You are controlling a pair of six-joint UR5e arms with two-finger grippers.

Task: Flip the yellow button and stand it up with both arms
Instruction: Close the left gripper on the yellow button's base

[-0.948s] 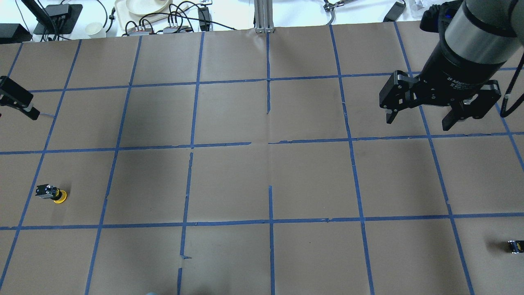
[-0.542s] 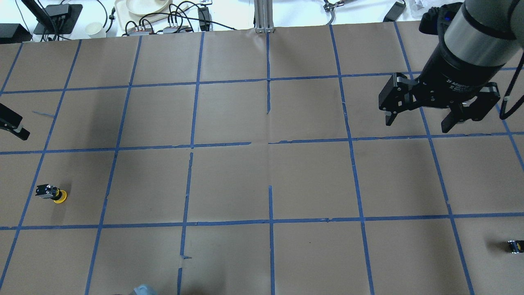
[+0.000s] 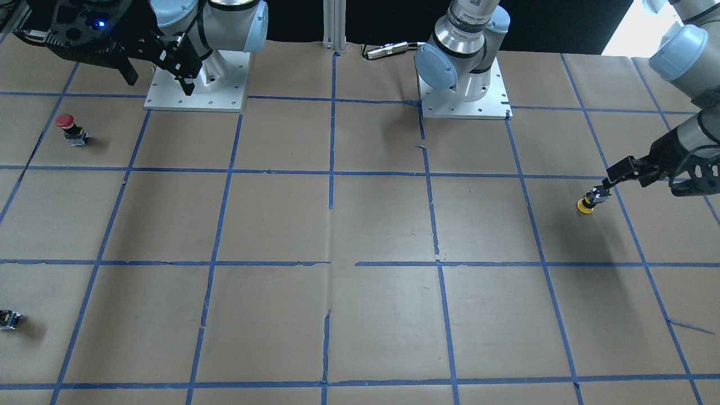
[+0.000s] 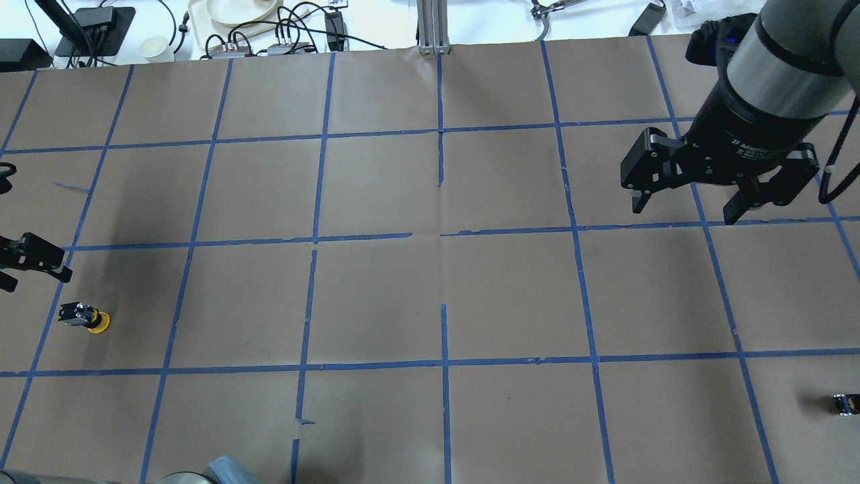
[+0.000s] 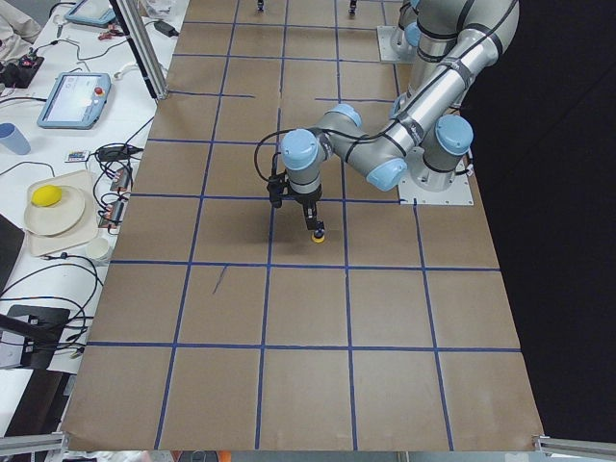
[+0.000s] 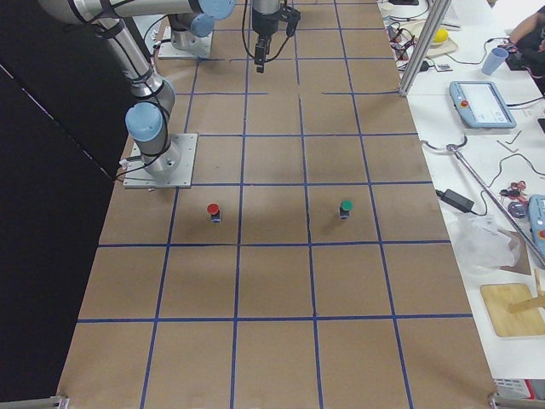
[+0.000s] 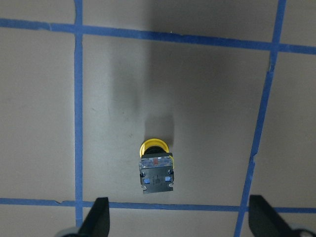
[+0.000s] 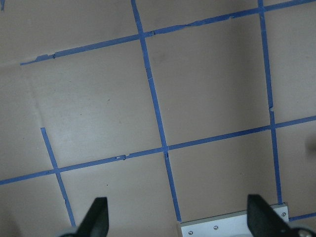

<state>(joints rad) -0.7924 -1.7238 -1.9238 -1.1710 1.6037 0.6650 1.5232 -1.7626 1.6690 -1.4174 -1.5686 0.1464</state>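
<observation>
One yellow button [image 7: 156,170] rests cap-down on the table [image 3: 365,225] with its contact block uppermost. It is in the table's left half, about midway between the robot's edge and the operators' edge, well in from the left end. There are two grippers. The left gripper [image 7: 177,210] hangs over the button with its fingers spread wide and nothing held; the button sits just ahead of the fingertips, apart from them. The right gripper [image 4: 684,212] is likewise wide open and empty, held high over the table about midway between the robot's edge and the operators' edge. Two other buttons stand cap-up in the right half: one red button [image 3: 66,125] nearer the robot's edge, and one green button [image 6: 345,207] nearer the operators' edge.
</observation>
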